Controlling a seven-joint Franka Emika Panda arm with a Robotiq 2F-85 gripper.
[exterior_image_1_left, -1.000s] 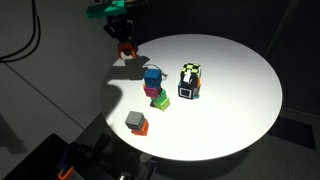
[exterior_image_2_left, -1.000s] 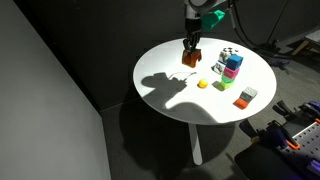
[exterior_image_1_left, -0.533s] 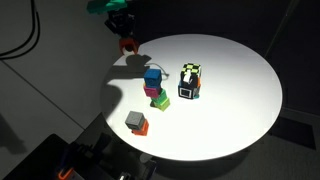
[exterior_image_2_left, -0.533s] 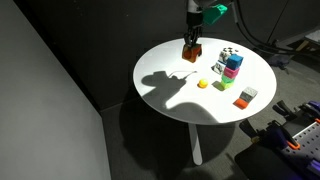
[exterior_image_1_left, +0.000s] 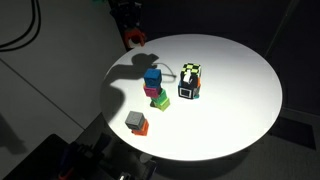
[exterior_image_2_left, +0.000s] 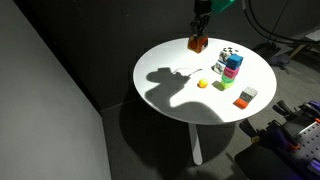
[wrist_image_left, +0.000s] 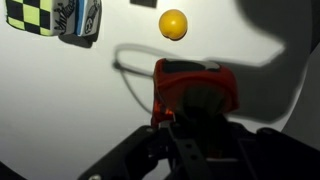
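Observation:
My gripper (exterior_image_2_left: 199, 34) is shut on a red-orange block (exterior_image_2_left: 197, 44) and holds it in the air above the far edge of the round white table (exterior_image_2_left: 170, 90). In an exterior view the block (exterior_image_1_left: 132, 38) hangs by the table's rim (exterior_image_1_left: 255, 60). In the wrist view the block (wrist_image_left: 195, 85) fills the space between the dark fingers (wrist_image_left: 197, 120). A small yellow ball (wrist_image_left: 173, 24) lies on the table beyond it and also shows in an exterior view (exterior_image_2_left: 202, 84).
A stack of blue, green and pink blocks (exterior_image_1_left: 153, 86) stands near the table's middle, a checkered black, white and yellow box (exterior_image_1_left: 189, 81) beside it. A grey block on an orange one (exterior_image_1_left: 136, 122) sits near the rim. A thin shadow (wrist_image_left: 128, 80) loops on the table.
The gripper has risen with the red-orange block and drifted toward the table's far edge. The things on the table have not moved.

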